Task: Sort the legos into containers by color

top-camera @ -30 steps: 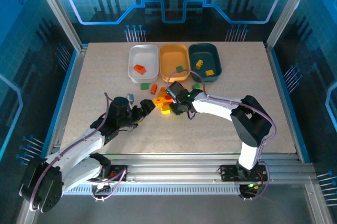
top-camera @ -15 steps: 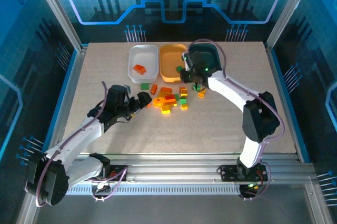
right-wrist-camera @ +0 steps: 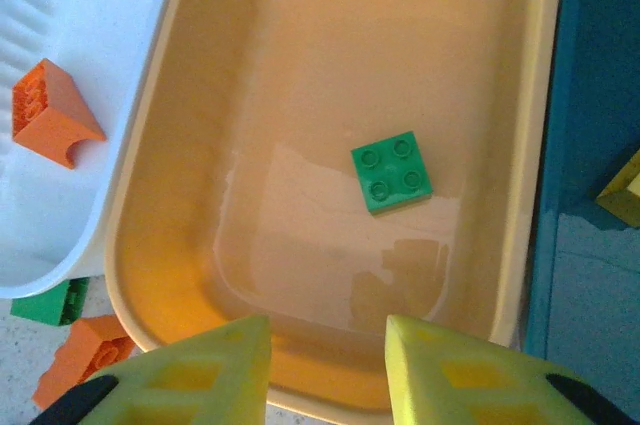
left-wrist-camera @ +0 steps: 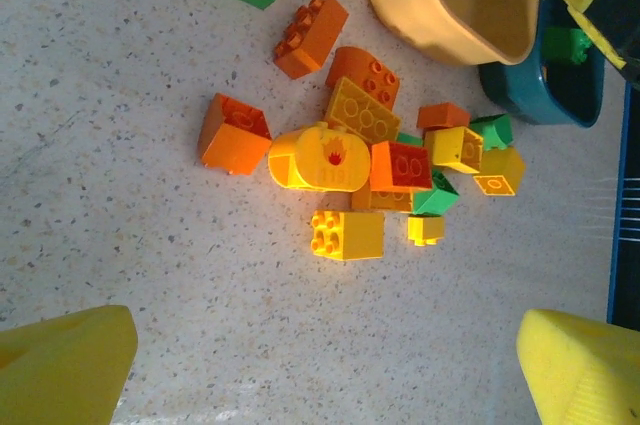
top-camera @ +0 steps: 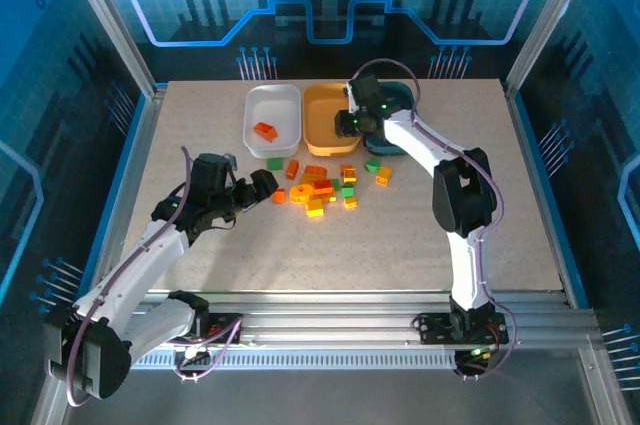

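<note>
My left gripper (left-wrist-camera: 325, 350) hangs wide open above the heap of small plastic toy bricks (left-wrist-camera: 320, 160), orange-red, green and yellow, lying just near of the shallow orange-yellow plastic tray (right-wrist-camera: 140, 205). I judge them light, rigid and slick, so I'd pinch across flat sides, not studs. My right gripper (right-wrist-camera: 328, 350), narrowly parted and empty, hovers over that tray.

Left gripper (left-wrist-camera: 325, 330) wide; right gripper (right-wrist-camera: 328, 345) narrow

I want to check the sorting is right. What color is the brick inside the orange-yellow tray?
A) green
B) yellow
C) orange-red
A: the right wrist view shows a single green brick lying flat on the floor of the orange-yellow tray.
</note>
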### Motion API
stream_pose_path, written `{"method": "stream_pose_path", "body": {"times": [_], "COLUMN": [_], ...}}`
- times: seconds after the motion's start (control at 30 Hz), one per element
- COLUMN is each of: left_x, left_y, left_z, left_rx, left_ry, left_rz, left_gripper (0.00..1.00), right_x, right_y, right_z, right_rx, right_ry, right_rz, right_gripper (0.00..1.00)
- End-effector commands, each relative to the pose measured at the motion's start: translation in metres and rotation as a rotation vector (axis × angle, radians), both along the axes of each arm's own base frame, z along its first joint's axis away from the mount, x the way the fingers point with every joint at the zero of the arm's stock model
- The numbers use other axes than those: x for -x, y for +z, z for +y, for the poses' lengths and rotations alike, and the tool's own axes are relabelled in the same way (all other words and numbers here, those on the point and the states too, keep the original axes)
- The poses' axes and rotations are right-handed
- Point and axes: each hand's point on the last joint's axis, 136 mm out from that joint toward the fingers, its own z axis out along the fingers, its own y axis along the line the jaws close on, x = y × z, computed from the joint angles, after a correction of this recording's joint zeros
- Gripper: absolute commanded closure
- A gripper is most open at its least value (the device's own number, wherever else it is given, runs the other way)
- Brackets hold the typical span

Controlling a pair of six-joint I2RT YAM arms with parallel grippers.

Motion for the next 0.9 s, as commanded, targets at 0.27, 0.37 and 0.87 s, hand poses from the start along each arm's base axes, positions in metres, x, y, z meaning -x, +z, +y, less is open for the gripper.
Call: {"method": "stream_pose_path", "body": {"times": [0.27, 0.37, 0.87], "left_x": [-0.014, -0.017, -0.03], "left_y": [-0.007, -0.017, -0.029], "left_z": [0.001, -0.001, -0.011], "left_rx": [-0.038, -0.046, -0.016], "left_ry": [-0.004, -0.011, -0.025], "left_rz": [0.022, 0.059, 0.087], "left_gripper": [0.01, 0.01, 0.01], "right_x": [0.023, 0.012, -0.074], "right_y": [0.042, 0.03, -0.054], "right_z": [-0.058, -0.101, -0.164], "right_rx": [0.062, 0.113, 0.185], "right_ry": [-0.105, -0.282, -0.611], "right_rz": [-0.078, -0.032, 0.156], "right_gripper": [0.44, 0.37, 0.37]}}
